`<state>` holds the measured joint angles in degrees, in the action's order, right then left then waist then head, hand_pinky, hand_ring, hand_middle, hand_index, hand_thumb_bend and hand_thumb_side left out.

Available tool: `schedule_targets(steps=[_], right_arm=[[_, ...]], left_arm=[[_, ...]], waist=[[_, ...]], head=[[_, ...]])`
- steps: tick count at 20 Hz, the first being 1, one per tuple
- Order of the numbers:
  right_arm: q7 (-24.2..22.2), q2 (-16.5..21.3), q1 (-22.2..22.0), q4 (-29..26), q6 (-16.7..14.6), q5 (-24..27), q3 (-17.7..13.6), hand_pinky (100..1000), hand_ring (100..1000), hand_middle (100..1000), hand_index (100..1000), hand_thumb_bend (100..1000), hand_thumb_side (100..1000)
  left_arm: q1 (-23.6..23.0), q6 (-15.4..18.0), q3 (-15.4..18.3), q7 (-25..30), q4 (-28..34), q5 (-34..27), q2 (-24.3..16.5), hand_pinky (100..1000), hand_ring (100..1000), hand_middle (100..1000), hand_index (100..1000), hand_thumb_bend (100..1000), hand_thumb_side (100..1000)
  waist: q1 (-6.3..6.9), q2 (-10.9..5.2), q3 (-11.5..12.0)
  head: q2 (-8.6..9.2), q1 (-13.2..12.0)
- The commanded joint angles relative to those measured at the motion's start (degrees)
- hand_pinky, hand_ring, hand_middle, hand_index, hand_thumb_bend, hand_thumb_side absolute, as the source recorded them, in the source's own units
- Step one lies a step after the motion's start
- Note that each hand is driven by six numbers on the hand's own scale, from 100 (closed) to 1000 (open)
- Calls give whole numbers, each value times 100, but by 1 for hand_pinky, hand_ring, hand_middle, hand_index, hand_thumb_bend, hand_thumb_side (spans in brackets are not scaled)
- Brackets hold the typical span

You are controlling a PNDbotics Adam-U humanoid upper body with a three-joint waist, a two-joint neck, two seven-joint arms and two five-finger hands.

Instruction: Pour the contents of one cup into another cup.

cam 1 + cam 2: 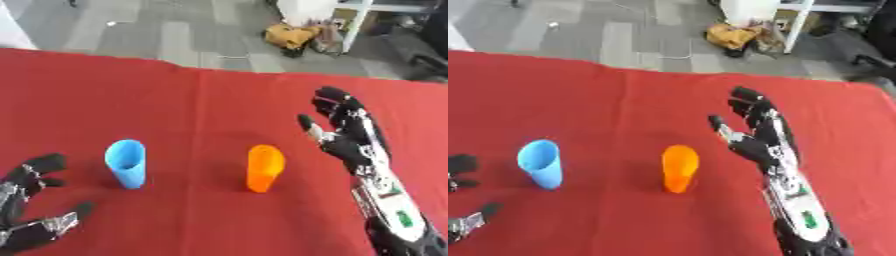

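Observation:
An orange cup (263, 168) stands upright on the red tablecloth (175, 105) near the middle. A blue cup (127, 163) stands upright to its left, mouth open toward me. My right hand (350, 135) hovers to the right of the orange cup, fingers spread and straight, thumb toward the cup, not touching it. My left hand (26, 192) rests at the lower left corner, left of the blue cup, fingers relaxed and holding nothing. I cannot make out what is inside either cup.
The red cloth covers the whole table; its far edge (219, 70) runs across the upper part of the view. Beyond it lies grey floor with a yellow bag (291, 36) and white furniture legs (353, 25).

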<state>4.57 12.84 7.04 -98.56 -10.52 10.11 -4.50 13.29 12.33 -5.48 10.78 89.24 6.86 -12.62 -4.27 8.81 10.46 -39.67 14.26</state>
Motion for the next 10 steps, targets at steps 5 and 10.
schedule_targets(steps=[5, 10], right_arm=[[-8, 85, 31, -55, -5, -20, -10, 889, 795, 750, 801, 505, 101], [-14, 86, 30, -58, -6, -14, -5, 889, 795, 750, 801, 504, 100]], left_arm=[[310, -43, -178, 54, -243, -139, -63, 676, 805, 753, 825, 659, 100], [521, -62, -264, 74, -487, -208, -24, 676, 805, 753, 823, 658, 100]], waist=[[27, -84, -36], [35, -89, -55]], head=[[2, -15], [2, -30]])
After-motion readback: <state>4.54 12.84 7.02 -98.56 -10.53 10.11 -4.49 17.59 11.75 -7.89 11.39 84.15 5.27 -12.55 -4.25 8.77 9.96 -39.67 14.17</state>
